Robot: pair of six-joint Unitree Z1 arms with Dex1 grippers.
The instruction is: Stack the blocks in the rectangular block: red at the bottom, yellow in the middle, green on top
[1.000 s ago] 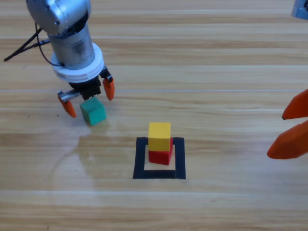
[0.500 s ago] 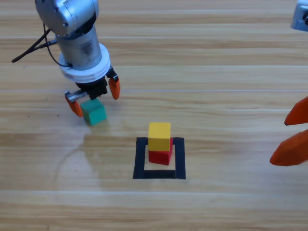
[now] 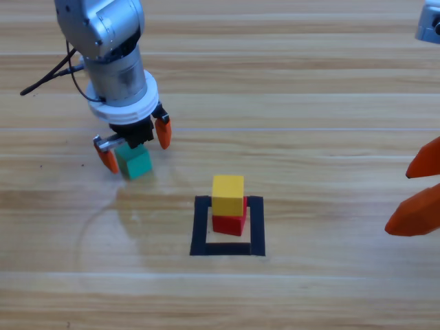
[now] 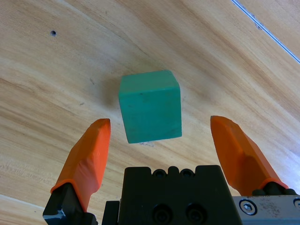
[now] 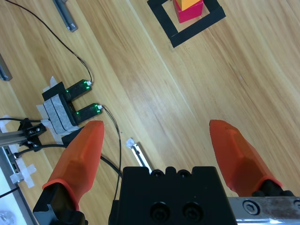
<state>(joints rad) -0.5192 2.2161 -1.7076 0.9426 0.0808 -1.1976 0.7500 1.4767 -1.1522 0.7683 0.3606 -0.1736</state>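
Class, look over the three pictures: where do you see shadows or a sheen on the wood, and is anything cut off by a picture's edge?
High view: a pale sheen lies on the table below the green cube; the right gripper is cropped at the edge. Left wrist view: the cube casts a soft shadow between the open left gripper jaws. Right wrist view: the yellow cube is cut off at the top.

Wooden table (image 3: 330, 82) — black tape square (image 3: 257, 227), red cube (image 3: 230, 224) inside it, green cube (image 3: 134, 163) apart.
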